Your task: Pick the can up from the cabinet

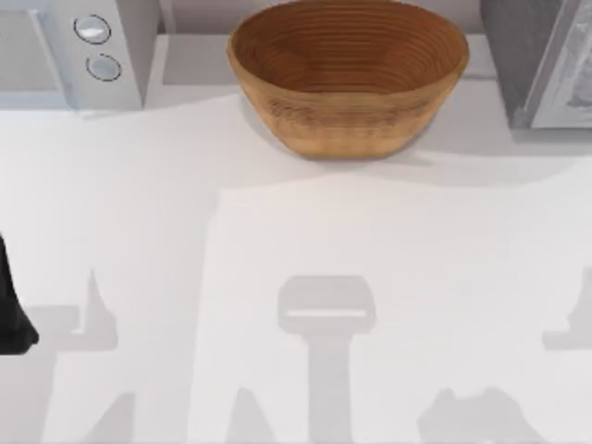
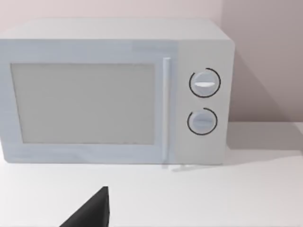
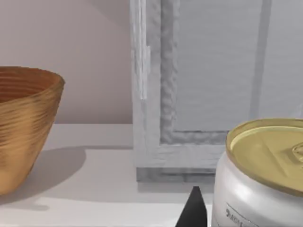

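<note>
The can (image 3: 258, 179) is silver with a gold lid and stands very close in the right wrist view, in front of the grey cabinet (image 3: 208, 85). A dark tip of my right gripper (image 3: 193, 210) shows just beside the can, a narrow gap apart from it. The cabinet (image 1: 541, 60) is at the table's back right in the top view. My left arm (image 1: 11, 310) is parked at the left edge, and a dark tip of its gripper (image 2: 92, 212) shows low in the left wrist view, facing the microwave.
A wooden woven basket (image 1: 347, 74) sits at the back middle of the white table (image 1: 296, 259); its wall (image 3: 23, 127) lies to one side of the cabinet. A white microwave (image 1: 79, 46) with two dials (image 2: 204, 101) stands at the back left.
</note>
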Controlling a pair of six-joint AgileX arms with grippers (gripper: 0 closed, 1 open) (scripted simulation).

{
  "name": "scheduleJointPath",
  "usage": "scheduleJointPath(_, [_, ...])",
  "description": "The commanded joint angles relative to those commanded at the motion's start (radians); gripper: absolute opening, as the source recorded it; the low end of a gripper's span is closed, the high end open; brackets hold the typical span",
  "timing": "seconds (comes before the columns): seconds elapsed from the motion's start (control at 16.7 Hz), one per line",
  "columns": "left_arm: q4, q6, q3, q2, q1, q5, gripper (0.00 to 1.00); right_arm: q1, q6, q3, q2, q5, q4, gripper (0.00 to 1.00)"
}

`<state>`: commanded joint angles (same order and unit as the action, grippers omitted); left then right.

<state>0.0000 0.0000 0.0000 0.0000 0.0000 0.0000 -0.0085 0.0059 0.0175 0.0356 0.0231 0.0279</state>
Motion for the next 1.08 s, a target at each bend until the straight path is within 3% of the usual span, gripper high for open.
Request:
scheduleJointPath(0.18, [0.0, 0.0, 0.0, 0.0, 0.0, 0.0, 1.0, -0.038, 0.015, 0.064, 0.124, 0.089, 0.12, 0.0])
scheduleJointPath(0.42, [0.0, 0.0, 0.0, 0.0, 0.0, 0.0, 1.0, -0.113, 0.044, 0.188, 0.439, 0.283, 0.364, 0.0])
scheduleJointPath(1.08, [0.0, 0.0, 0.0, 0.0, 0.0, 0.0, 1.0, -0.47, 0.121, 0.643, 1.745, 1.036, 1.191, 0.0])
